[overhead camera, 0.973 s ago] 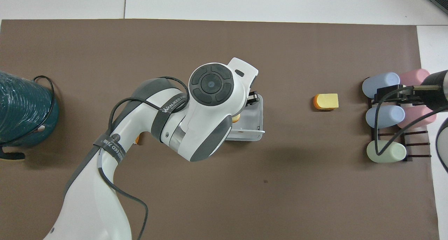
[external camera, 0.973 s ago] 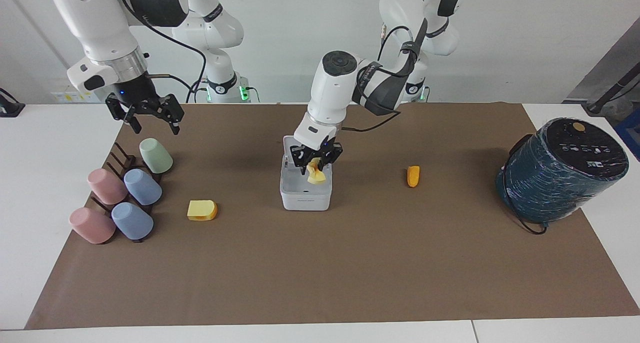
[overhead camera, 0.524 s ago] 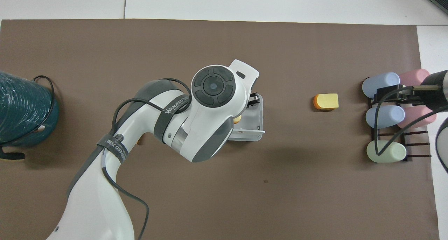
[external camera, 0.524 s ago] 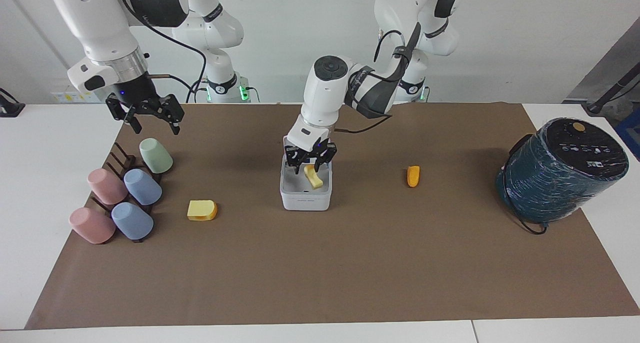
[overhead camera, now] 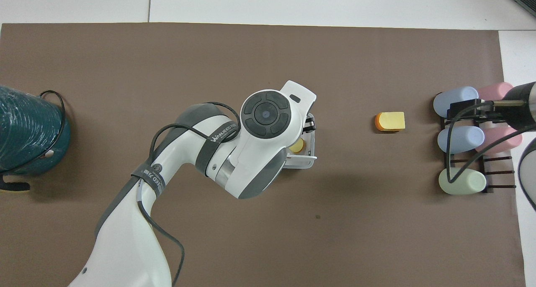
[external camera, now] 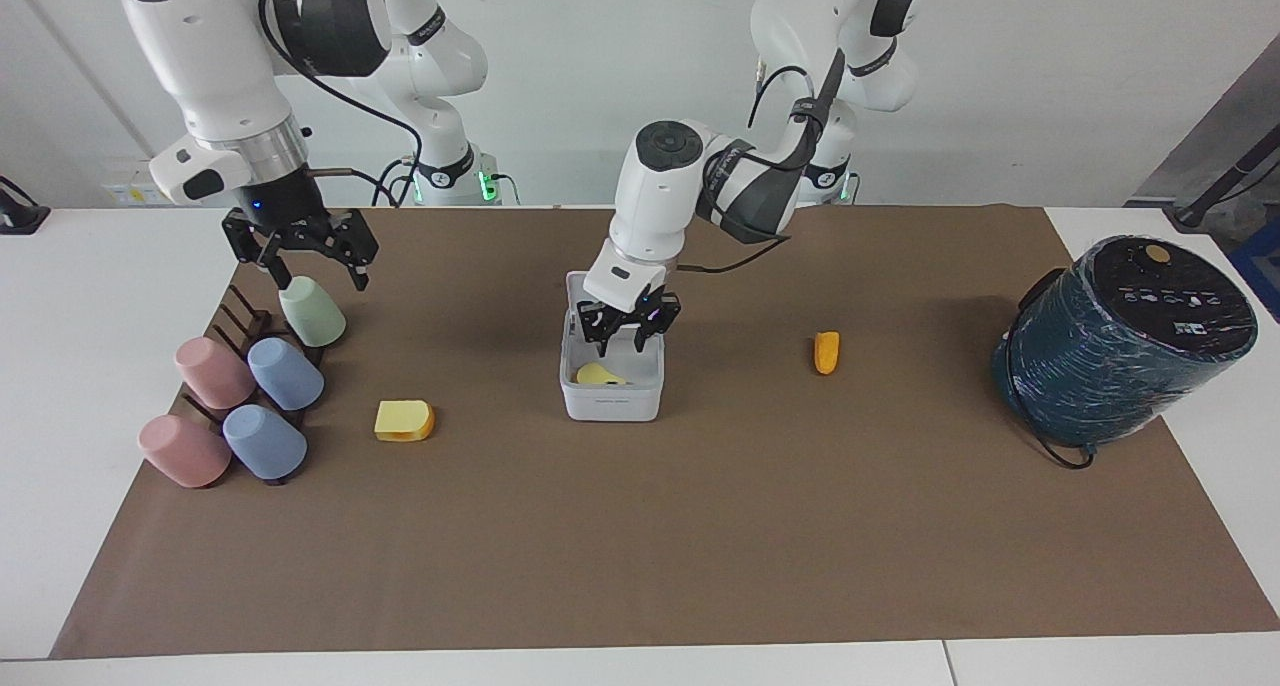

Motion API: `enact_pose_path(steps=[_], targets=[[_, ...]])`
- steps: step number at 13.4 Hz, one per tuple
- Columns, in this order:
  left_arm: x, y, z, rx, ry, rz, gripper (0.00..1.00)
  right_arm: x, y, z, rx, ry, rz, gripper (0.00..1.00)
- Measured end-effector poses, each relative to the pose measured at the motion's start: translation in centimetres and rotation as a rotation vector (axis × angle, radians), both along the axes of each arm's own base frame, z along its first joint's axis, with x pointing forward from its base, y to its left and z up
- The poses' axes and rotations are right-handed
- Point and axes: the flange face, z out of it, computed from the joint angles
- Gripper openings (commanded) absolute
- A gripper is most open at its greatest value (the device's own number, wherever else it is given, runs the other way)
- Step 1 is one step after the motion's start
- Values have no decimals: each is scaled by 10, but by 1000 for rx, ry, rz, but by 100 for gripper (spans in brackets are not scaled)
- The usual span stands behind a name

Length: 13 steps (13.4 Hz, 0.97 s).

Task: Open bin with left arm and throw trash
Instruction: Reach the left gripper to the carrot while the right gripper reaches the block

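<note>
Counting three trash pieces point(external camera: 404, 420), one lay in the bin point(external camera: 611, 399); five cups point(external camera: 312, 311); left tool point(external camera: 626, 341) released, right tool point(external camera: 312, 265) spread; arm band point(overhead camera: 219, 129) read "WANJEED".

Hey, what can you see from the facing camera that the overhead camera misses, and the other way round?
Only the facing view shows the left gripper open over the bin, the small orange piece on the mat toward the left arm's end, both pink cups whole, and the right gripper open above the green cup.

Only the overhead view shows the left arm's upper surface, which hides most of the bin.

Both show the pale yellow piece lying inside the bin, the yellow slice on the mat, the cup rack, and the dark teal cylinder.
</note>
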Motion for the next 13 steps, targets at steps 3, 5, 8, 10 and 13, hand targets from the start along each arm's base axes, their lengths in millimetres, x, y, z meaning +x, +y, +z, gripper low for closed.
enact_pose_path(steps=[3,5,8,10,13], targets=[[42,63,27,23,11,35,56,30,21,-47,-2,-28,32,100],[58,99,26,51,33,-17,56,49,31,-87,-5,-32,44,100],[70,149,11,104,82,-137,56,63,45,-142,-10,-13,65,100],[73,177,-2,128,103,-193,56,59,48,-178,-14,-26,82,100],[70,229,-23,173,140,-290,69,46,46,-223,-22,-11,105,100]])
